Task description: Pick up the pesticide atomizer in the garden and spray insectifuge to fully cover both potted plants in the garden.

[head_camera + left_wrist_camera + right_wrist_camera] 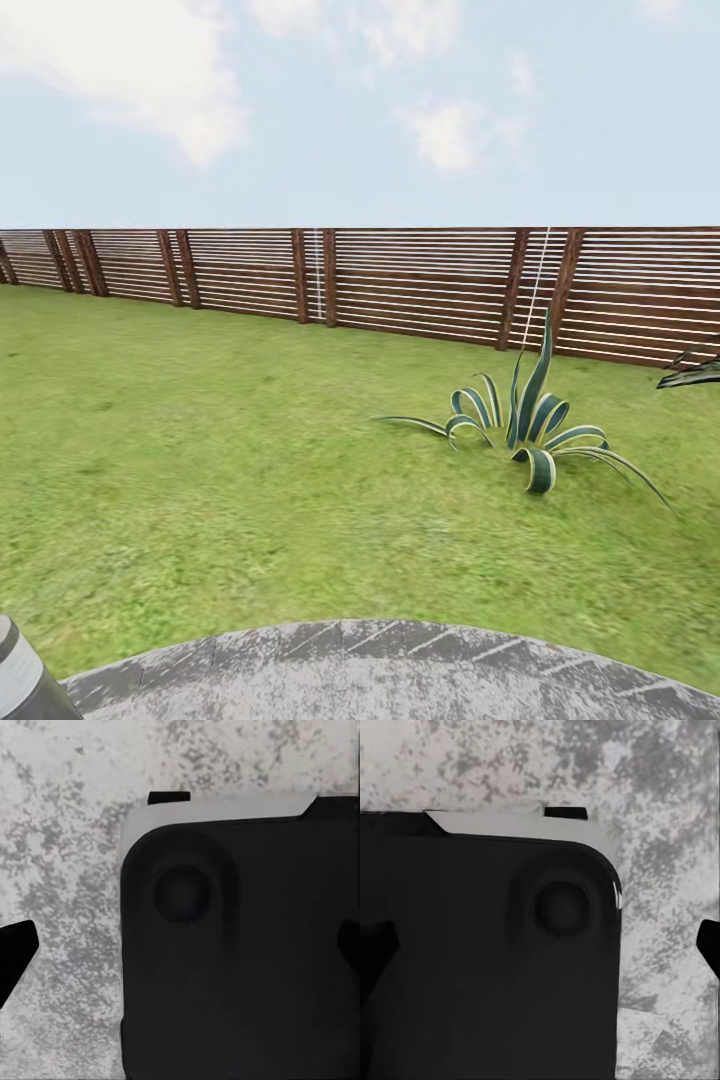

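You are looking across the garden, a broad green lawn (pixel 200 450) that runs level from the near ground to the far boundary. At your feet lies the curved edge of a round patio of mottled grey stone (pixel 400 670), its rim meeting the grass in a shallow arc. The same speckled grey stone (pixel 60 870) lies under your left wrist camera, and again under your right wrist camera (pixel 660 795). Along the far side of the lawn stands a brown wooden fence of horizontal slats (pixel 400 290), carried on darker upright posts and running unbroken from one side of your head view to the other beneath a pale cloudy sky.
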`<state>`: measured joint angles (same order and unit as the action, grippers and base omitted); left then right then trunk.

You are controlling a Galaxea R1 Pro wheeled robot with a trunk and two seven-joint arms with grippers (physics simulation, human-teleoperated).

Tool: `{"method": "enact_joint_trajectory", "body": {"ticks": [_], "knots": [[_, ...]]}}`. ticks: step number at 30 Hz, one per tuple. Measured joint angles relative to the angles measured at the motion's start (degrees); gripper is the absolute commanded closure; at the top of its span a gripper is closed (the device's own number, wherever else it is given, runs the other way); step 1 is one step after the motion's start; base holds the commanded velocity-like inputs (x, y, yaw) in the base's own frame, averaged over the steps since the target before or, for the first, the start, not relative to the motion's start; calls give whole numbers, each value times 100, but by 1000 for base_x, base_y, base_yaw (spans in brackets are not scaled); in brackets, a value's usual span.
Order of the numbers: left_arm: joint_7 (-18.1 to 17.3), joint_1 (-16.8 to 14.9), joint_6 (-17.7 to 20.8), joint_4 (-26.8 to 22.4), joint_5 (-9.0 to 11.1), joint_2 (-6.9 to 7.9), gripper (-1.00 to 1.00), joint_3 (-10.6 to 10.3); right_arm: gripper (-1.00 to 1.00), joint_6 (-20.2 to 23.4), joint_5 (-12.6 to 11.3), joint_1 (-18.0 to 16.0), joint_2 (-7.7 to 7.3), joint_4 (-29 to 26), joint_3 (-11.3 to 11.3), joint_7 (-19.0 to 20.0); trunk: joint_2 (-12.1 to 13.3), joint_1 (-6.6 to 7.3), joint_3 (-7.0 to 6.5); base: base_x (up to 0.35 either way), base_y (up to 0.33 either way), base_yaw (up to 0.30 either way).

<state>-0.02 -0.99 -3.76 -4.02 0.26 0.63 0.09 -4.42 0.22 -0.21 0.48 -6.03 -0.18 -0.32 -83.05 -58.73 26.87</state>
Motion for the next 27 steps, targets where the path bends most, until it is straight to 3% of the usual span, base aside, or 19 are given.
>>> {"method": "enact_joint_trajectory", "body": {"ticks": [6, 7, 8, 9, 13, 20, 27], "knots": [[-1, -169, -193, -195, 1, 22, -100, -1, -100, -190, -2, -93, -130, -198, -10, 0, 0, 0, 0, 0, 0, 0], [-2, -235, -1488, -325, 2, 24, -100, 0, -100, -1732, -4, -122, -184, -337, -15, 0, 0, 0, 1, 0, 0, 0], [-3, -308, -1562, -1201, 6, 27, -100, 0, -100, -1849, -6, -159, -208, -1199, -14, 0, 1, 0, -1, 0, 0, 0], [-5, -409, -1569, -1446, 7, 29, -100, -2, -100, -1855, -6, -209, -225, -1941, -11, 0, 0, 0, -3, 0, 0, 0], [-5, -606, -1568, -1513, 11, 33, -100, 2, -100, -1845, -5, -241, -267, -1985, -14, 4, 0, 0, 0, 0, 0, 0], [-9, -605, -1564, -1461, -28, 63, -100, -6, -100, -1847, 11, -248, -273, -1968, 15, 42, 0, 0, 0, -1, -1, 7], [25, -573, -1565, -1460, 0, 69, -100, 15, -100, -1846, 3, -250, -224, -1970, 2, 0, 1, -3, 19, -196, -144, 220]]}}
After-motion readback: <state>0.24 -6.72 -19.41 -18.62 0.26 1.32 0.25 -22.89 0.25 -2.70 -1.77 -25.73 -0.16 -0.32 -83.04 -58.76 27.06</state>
